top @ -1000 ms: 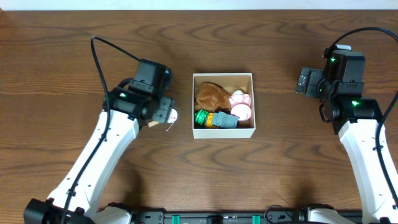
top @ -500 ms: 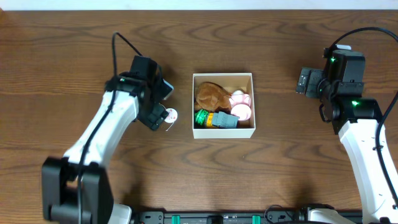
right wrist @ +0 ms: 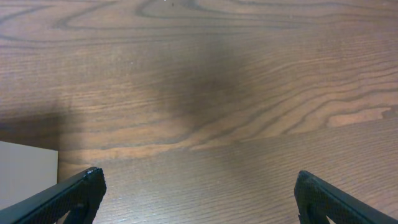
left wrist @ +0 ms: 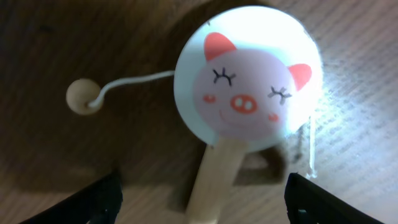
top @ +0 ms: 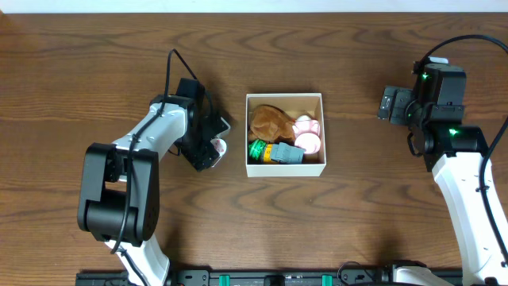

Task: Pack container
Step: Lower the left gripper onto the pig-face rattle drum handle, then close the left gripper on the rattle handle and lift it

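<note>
bench (top: 357,214): dark brown wood-grain top. Two things sit directly on it.
1) container (top: 286,169): square cardboard box with white walls, roughly mid-bench.
2) small drum toy (left wrist: 247,93): just left of the box, not touching its wall. It lies flat, a round white disc with a pink pig face up. Pale wooden handle (left wrist: 214,180) runs out below the chin. Thin white string (left wrist: 134,79) leads to a tan bead (left wrist: 81,97) resting on the wood beside it. A second string hangs off the opposite side.
</note>
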